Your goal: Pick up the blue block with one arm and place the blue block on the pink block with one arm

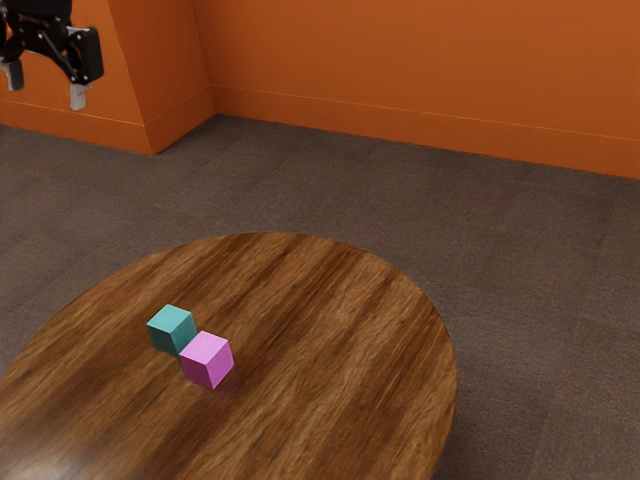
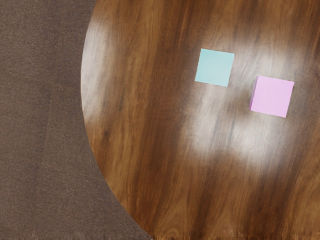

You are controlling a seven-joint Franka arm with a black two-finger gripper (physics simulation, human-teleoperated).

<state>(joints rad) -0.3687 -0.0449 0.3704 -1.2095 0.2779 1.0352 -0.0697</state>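
The blue block (image 1: 171, 328) sits on the round wooden desk (image 1: 330, 330). In the exterior view the pink block (image 1: 207, 358) lies just beside it at its 4 o'clock. The end effector (image 1: 45, 85) hangs high at 11 o'clock, fingers spread, holding nothing.

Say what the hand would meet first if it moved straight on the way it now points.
Probably bare wood of the table, near its edge. The hand points down, and the blue block and pink block lie off to one side.
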